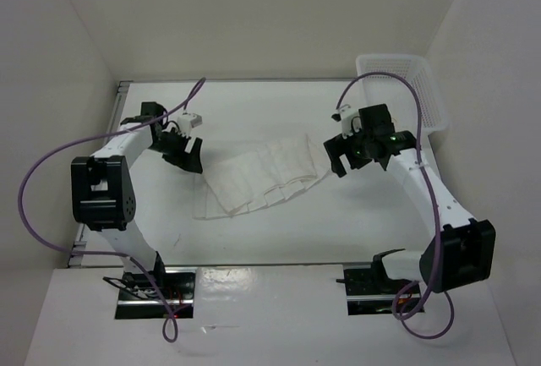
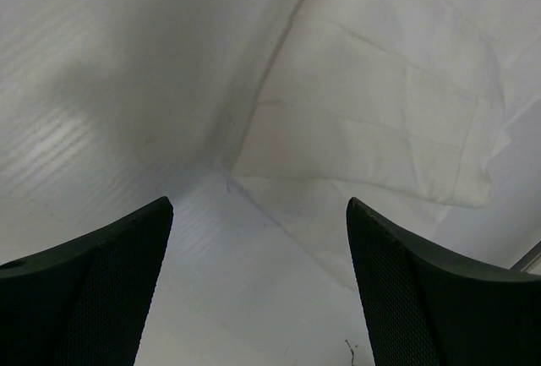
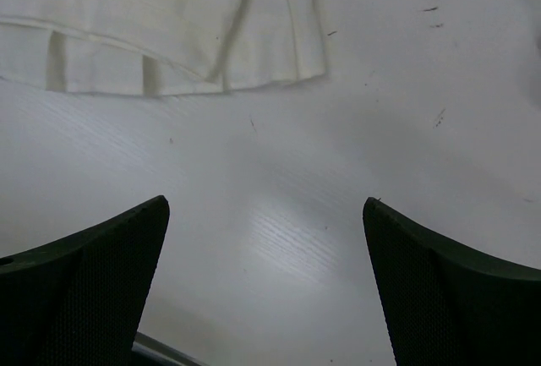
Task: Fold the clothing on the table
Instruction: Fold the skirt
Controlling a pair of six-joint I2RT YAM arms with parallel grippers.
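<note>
The clothing (image 1: 264,177) is a thin white creased garment lying flat in the middle of the table (image 1: 279,239), slanting from lower left to upper right. My left gripper (image 1: 188,156) hovers just off its upper left corner, jaws open and empty. In the left wrist view the clothing (image 2: 372,129) fills the upper right, its corner ahead of the gripper (image 2: 258,248). My right gripper (image 1: 342,159) stands open and empty at the garment's right end. In the right wrist view the clothing (image 3: 169,28) hem lies well ahead of the gripper (image 3: 264,256), with bare table between.
A white plastic mesh basket (image 1: 406,87) sits at the table's far right corner, behind the right arm. A grey metal rail (image 1: 114,121) runs along the table's left side. White walls enclose the table on three sides.
</note>
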